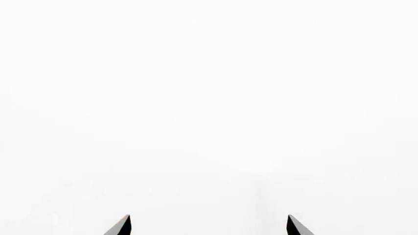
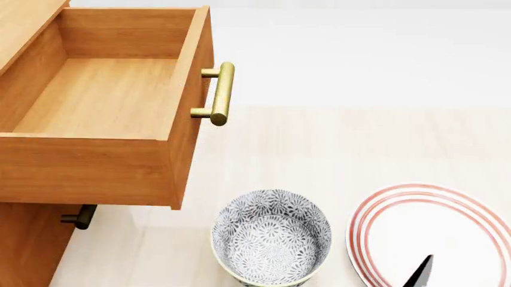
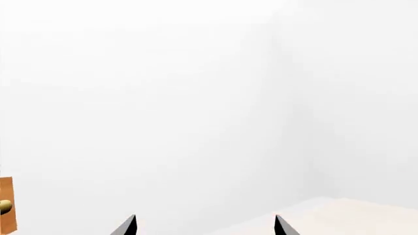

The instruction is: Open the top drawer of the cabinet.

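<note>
The top drawer [image 2: 96,95] is seen pulled well out of the cabinet [image 2: 24,245], which stands at the left edge of the head view. The drawer's bare wooden floor and inner walls are exposed, and nothing is seen lying inside it. Its brass bar handle [image 2: 221,94] is mounted on the drawer front, and no end effector is touching it. Below the open drawer, part of a lower drawer's handle [image 2: 79,217] is visible in shadow against the cabinet front.

On the pale wooden floor [image 2: 335,149], a patterned bowl [image 2: 271,237] with a grey-and-white floral design is placed near the cabinet, below the corner of the drawer front. Just beside it, toward the right edge of the head view, a white plate [image 2: 431,230] with red rings is found; the two are apart.

The left end effector [image 1: 209,226] is shown in its wrist view with both dark fingertips spread wide, holding nothing, against a blank white background. The right end effector [image 3: 205,226] is likewise spread wide and empty; in its wrist view a sliver of the cabinet and a brass handle end are caught at one edge. In the head view a dark fingertip is seen over the plate.
</note>
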